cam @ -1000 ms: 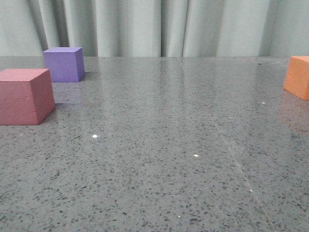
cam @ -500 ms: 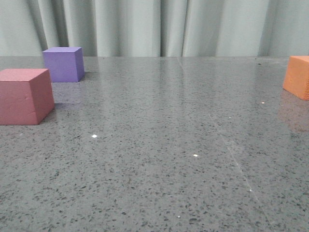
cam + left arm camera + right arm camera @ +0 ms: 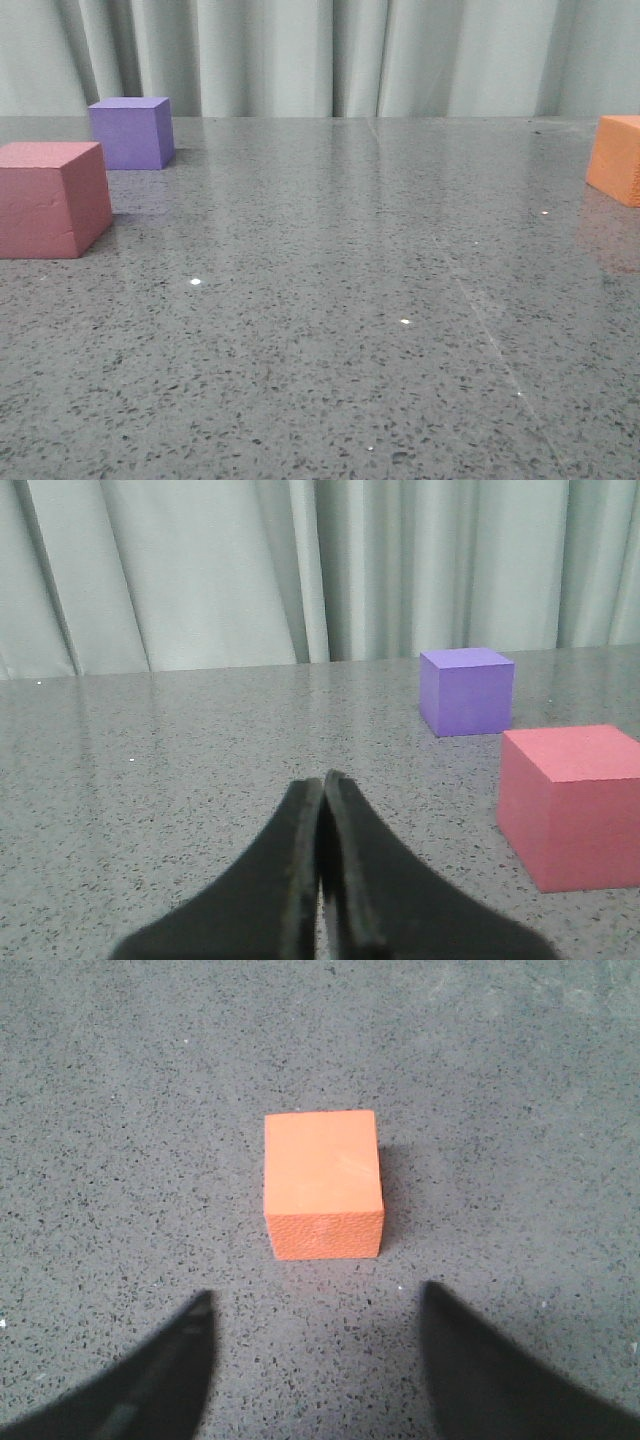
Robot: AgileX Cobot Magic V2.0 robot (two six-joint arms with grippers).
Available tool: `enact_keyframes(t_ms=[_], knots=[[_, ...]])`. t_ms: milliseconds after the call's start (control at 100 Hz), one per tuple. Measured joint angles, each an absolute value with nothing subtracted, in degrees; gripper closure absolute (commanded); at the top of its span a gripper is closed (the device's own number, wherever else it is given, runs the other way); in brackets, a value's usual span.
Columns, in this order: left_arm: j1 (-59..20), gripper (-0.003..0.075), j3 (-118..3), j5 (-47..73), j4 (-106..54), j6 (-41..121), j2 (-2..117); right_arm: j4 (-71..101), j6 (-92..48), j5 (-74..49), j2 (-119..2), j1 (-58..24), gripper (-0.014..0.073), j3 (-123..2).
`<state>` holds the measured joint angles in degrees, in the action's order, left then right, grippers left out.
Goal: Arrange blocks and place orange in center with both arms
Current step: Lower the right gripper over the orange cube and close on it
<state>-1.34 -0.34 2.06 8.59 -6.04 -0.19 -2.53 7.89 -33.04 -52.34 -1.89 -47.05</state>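
My right claw (image 3: 315, 1305) hangs spread above the orange cube (image 3: 323, 1182); closing off-centre could twist it. My left claw (image 3: 322, 790) is pressed together.

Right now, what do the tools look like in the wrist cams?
Left tool: black matte fingers, broad at the base, curving to narrow tips. Right tool: two dark, near-black fingers, each tapering to a point. No cables, markings or labels show on either. The front view shows neither arm.

Bare table (image 3: 350, 330) between red cube (image 3: 50, 198), purple cube (image 3: 130, 132) at left, orange cube (image 3: 616, 158) far right.
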Motion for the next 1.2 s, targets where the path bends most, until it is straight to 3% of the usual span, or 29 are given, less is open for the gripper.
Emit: enact_keyframes(t_ms=[330,820,1200], knots=[[-1.34,0.0739,-0.34,2.06,8.59,-6.04,-0.19,-2.53,7.89,-34.69,-55.15,-1.89,0.0015,-50.88],[-1.34,0.0739,-0.34,2.06,8.59,-6.04,-0.19,-2.53,5.38,-43.97,-78.07,-1.89,0.0015,-73.32],[-1.34,0.0739,-0.34,2.06,8.59,-6.04,-0.19,-2.53,4.39,-44.49,-84.94,-1.89,0.0015,-74.86]])
